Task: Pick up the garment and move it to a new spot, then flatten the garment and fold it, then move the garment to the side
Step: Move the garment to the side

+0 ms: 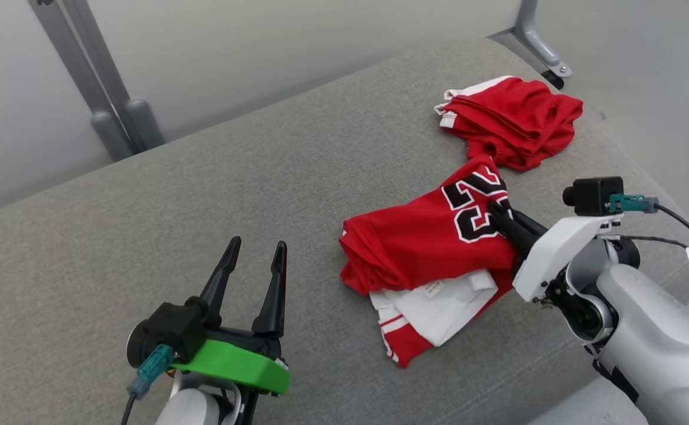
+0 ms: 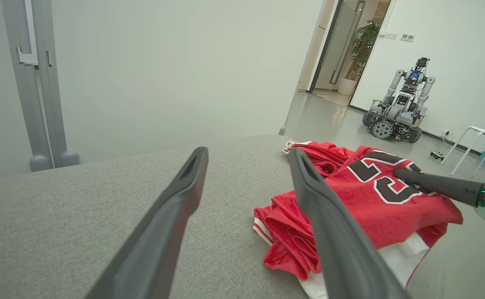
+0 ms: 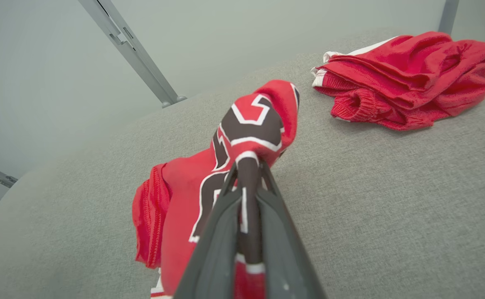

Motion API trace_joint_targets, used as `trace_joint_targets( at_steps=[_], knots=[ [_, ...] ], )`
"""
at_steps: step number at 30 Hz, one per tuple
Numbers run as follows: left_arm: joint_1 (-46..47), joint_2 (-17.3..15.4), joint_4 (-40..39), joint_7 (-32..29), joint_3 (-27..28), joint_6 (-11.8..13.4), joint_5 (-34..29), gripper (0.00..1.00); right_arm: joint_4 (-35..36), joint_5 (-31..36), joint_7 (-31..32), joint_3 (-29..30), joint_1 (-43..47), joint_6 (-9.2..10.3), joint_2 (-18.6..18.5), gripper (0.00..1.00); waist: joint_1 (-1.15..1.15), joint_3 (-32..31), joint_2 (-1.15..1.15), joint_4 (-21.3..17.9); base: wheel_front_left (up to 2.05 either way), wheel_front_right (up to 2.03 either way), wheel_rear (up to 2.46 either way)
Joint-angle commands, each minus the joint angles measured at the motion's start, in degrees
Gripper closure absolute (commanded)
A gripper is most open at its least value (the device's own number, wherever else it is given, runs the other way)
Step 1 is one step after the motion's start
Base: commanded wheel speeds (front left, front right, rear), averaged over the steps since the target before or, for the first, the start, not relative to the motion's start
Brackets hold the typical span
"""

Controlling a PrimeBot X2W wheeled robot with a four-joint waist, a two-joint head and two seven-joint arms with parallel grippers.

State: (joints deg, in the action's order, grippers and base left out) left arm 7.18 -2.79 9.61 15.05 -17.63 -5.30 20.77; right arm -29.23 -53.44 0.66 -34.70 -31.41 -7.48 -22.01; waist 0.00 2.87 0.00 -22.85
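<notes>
The right claw (image 1: pixel 495 209) pinches the shirt (image 1: pixel 421 242) near the shorts (image 1: pixel 515 118). The left claw (image 1: pixel 258 243) is open and empty. Lift slowly so it won't slip.

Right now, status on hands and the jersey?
Right hand shut on the numbered jersey. Left hand open, off it. Second red garment lies apart, farther back.

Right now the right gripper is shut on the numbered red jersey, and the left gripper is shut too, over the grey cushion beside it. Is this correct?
Not entirely. The left gripper is open, its two fingers spread apart over the grey cushion, as the head view shows. The right gripper is indeed shut on the numbered red jersey.
</notes>
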Motion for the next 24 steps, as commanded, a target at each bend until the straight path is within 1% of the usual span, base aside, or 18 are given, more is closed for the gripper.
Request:
trace_joint_targets(
  at_steps=[1, 5, 9, 13, 20, 24],
  knots=[
    [1.1, -0.2, 0.1, 0.1, 0.0, -0.2, -0.6, 0.00, -0.3, -0.5, -0.9, -0.3, -1.9, -0.03, 0.0, 1.00, 0.00, 2.8, 0.00, -2.2, 0.00, 0.00, 0.00],
    [1.9, -0.2, 1.7, 0.1, -0.4, -0.7, -1.8, 0.00, -0.5, -1.2, -2.8, -4.1, -5.5, -0.03, -0.2, 1.00, 0.00, 4.1, 0.00, -2.0, 0.00, 0.00, 0.00],
    [3.1, -0.5, 2.6, 0.1, -0.3, -1.3, -2.5, 0.00, -2.7, -2.2, -5.9, -8.1, -10.9, -0.03, -2.2, 1.00, 0.00, 5.5, 0.00, -1.2, 0.00, 0.00, 0.00],
    [4.5, -1.7, 3.2, 0.1, -0.5, -1.5, -3.7, 0.00, -4.8, -5.6, -9.4, -10.1, -16.6, -0.03, -4.0, 1.00, 0.00, 8.1, 0.00, 0.6, 0.00, 0.00, 0.00],
    [7.8, -3.5, 2.8, -0.4, -1.4, -1.7, -5.2, 0.00, -7.6, -10.3, -10.5, -14.2, -24.6, -0.03, -9.4, 1.00, 0.00, 14.6, 0.00, 4.1, 0.00, 0.00, 0.00],
    [9.8, -4.7, 1.6, -1.6, -1.7, -1.6, -5.9, 0.00, -9.9, -13.0, -11.8, -15.5, -27.8, -0.03, -13.6, 1.00, 0.00, 19.0, 0.00, 6.0, 0.00, 0.00, 0.00]
  ],
)
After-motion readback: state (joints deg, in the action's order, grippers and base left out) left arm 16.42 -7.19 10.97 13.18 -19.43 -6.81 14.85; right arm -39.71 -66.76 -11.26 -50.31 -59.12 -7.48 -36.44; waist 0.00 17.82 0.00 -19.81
